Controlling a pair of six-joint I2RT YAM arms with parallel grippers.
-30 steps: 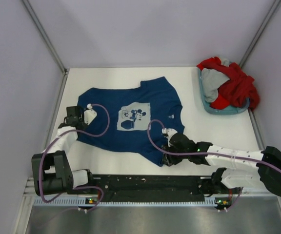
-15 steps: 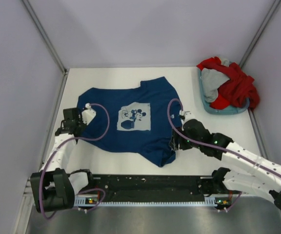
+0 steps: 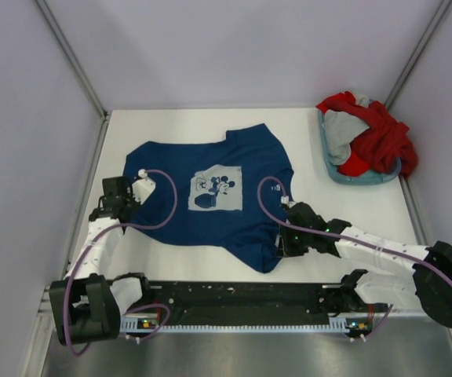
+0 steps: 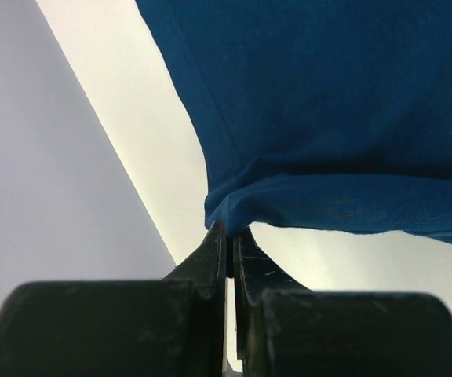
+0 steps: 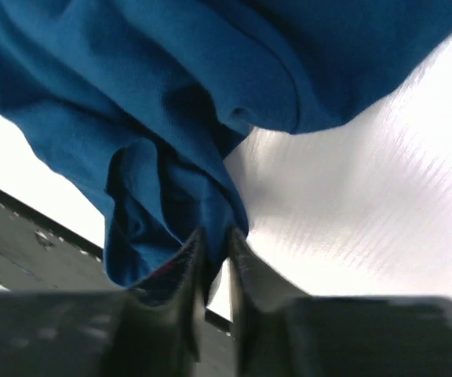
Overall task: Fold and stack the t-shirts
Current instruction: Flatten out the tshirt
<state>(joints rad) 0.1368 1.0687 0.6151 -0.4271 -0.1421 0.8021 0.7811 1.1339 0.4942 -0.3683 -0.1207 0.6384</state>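
Observation:
A navy t-shirt (image 3: 210,196) with a pale mouse print lies spread face up on the white table. My left gripper (image 3: 124,206) sits at its left edge, shut on a fold of the hem (image 4: 234,206); the tips (image 4: 230,232) pinch the cloth well above the table. My right gripper (image 3: 282,245) is at the shirt's near right corner, its narrow jaws (image 5: 216,236) closing on a bunched fold of the navy cloth (image 5: 171,94). Red t-shirts (image 3: 379,137) and a grey one (image 3: 344,129) are heaped in the basket.
The light blue basket (image 3: 329,166) stands at the back right against the wall. A black rail (image 3: 242,294) with the arm bases runs along the table's near edge. Pale walls close in the table on the left, back and right.
The right gripper swung up to the right, then came back down and is closing on the shirt's near right corner. The left gripper has barely shifted.

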